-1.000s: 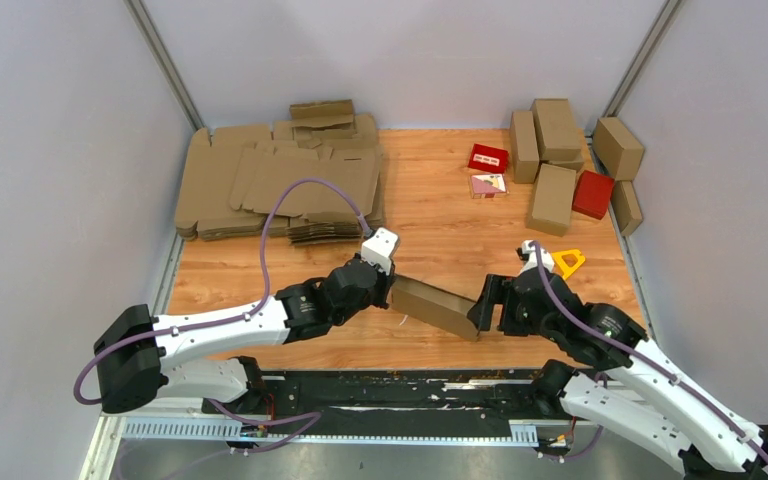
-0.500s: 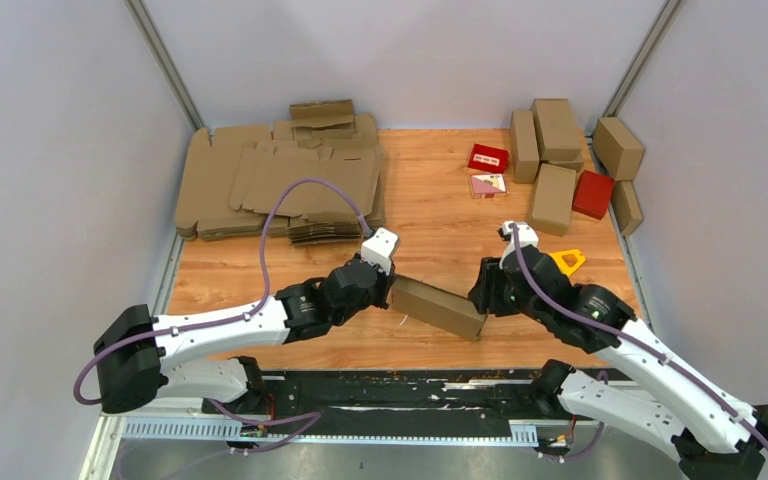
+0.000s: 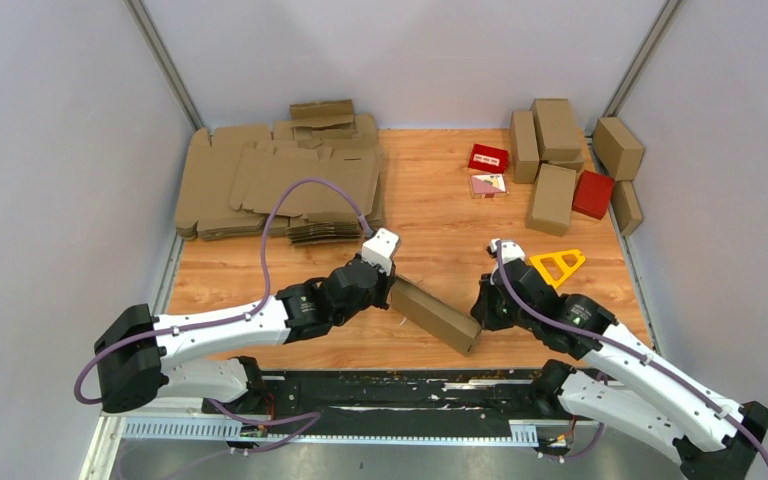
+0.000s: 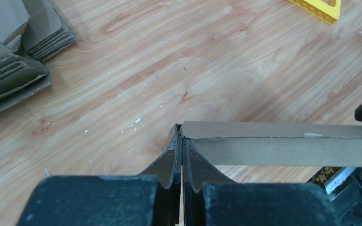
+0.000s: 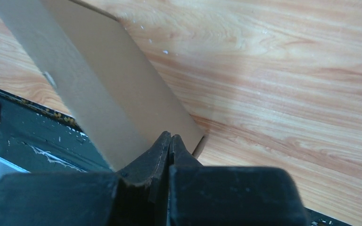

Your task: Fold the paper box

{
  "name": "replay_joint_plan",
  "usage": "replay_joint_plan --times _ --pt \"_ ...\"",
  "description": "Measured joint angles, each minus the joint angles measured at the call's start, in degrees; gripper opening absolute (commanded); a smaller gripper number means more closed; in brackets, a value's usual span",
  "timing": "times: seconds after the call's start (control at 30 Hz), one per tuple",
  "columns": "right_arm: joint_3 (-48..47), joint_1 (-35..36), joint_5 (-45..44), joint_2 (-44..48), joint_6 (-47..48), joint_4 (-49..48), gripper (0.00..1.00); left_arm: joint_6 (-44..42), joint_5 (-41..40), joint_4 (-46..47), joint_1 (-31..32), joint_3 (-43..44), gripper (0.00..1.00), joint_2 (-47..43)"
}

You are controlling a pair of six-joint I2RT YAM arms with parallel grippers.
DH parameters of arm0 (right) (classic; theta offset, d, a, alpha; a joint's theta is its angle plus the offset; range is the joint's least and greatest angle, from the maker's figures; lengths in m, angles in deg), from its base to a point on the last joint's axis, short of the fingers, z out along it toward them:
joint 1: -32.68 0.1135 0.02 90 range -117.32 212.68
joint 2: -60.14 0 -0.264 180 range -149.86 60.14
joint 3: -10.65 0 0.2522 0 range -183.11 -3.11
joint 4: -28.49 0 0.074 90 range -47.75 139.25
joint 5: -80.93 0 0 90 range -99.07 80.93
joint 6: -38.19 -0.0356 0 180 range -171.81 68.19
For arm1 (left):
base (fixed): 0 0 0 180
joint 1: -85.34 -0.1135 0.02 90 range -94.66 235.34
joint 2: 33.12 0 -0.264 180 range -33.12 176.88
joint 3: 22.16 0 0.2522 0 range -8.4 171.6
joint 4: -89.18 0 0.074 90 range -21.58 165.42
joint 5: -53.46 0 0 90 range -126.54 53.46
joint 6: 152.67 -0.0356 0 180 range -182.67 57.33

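Note:
The paper box point(image 3: 438, 315) is a closed brown cardboard box lying slantwise near the table's front edge. My left gripper point(image 3: 390, 288) is at its left end. In the left wrist view the left gripper point(image 4: 182, 136) is shut on the end edge of the paper box point(image 4: 283, 150), which runs off to the right. My right gripper point(image 3: 480, 308) is at the box's right end. In the right wrist view the right gripper point(image 5: 170, 137) is shut with nothing between its fingers, its tips against the broad face of the paper box point(image 5: 113, 94) near the corner.
A pile of flat brown blanks point(image 3: 280, 185) lies at the back left. Finished brown boxes point(image 3: 555, 160) and red boxes point(image 3: 592, 193) stand at the back right. A yellow triangle point(image 3: 557, 265) lies just behind the right arm. A black rail point(image 3: 390, 385) borders the front edge.
The right gripper has closed from open and moved slightly left. The box's right end has swung toward the front edge, pivoting at the left gripper, which stayed put.

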Motion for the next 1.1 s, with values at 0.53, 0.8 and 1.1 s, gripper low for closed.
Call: replay_joint_plan --times 0.53,0.8,1.1 --pt "-4.61 0.0 0.63 3.21 4.17 -0.83 0.9 -0.48 0.5 3.39 0.04 -1.44 0.0 0.15" --pt "-5.73 6.23 3.23 -3.45 11.13 -2.05 0.95 -0.66 0.66 4.76 0.04 -2.01 0.0 0.24" --pt "-12.96 24.63 -14.62 -20.52 11.47 3.52 0.79 -0.94 1.07 5.88 0.04 -2.4 0.0 0.39"
